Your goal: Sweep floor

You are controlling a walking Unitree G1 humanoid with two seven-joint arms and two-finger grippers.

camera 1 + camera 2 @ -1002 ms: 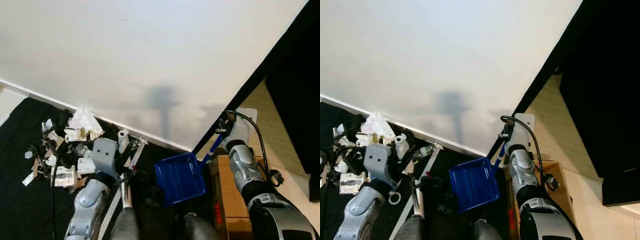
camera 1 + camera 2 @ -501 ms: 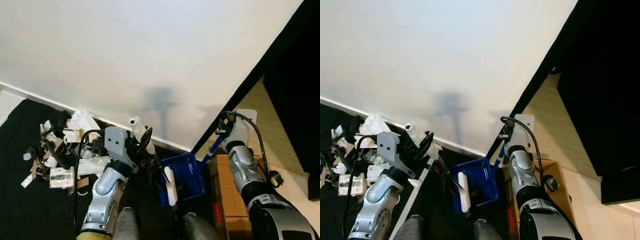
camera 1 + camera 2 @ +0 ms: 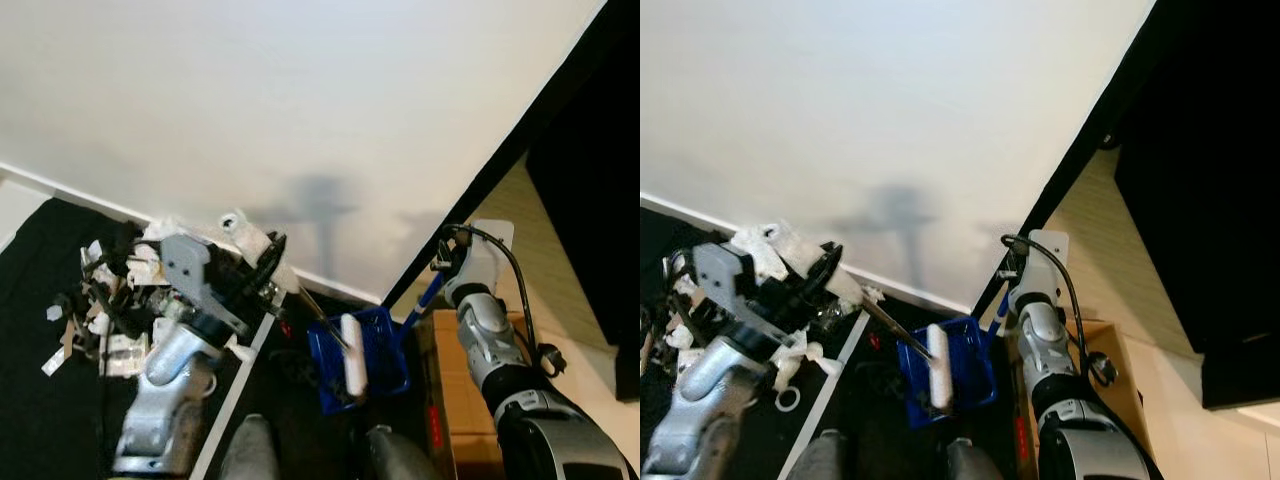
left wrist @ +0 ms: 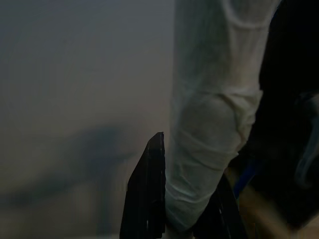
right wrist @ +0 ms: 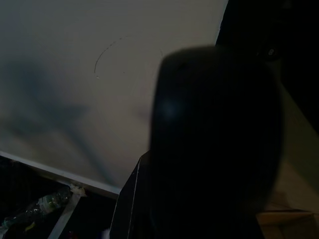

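Two head views show the left gripper (image 3: 262, 268) clamped on the white-wrapped handle of the brush (image 3: 352, 355), which now runs as a thin dark rod down and to the robot's right, its white head lying in the blue dustpan (image 3: 362, 352). A second ago the brush lay low beside the litter pile (image 3: 110, 300) and the pan sat bare; since then the left arm has lifted and swung back toward the pile while the head came over the pan, so one load looks delivered and much litter remains on the black floor (image 3: 40, 400). The right gripper (image 3: 1025, 262) holds the pan's blue upright handle by the cardboard box (image 3: 450, 400), unmoved. Seen from the left wrist, black fingers (image 4: 147, 194) close around the taped handle (image 4: 209, 124), whose long axis runs away from the camera. The right wrist view is dark, a black bulk blocks the fingers, and the wall (image 5: 75, 74) lies beyond.
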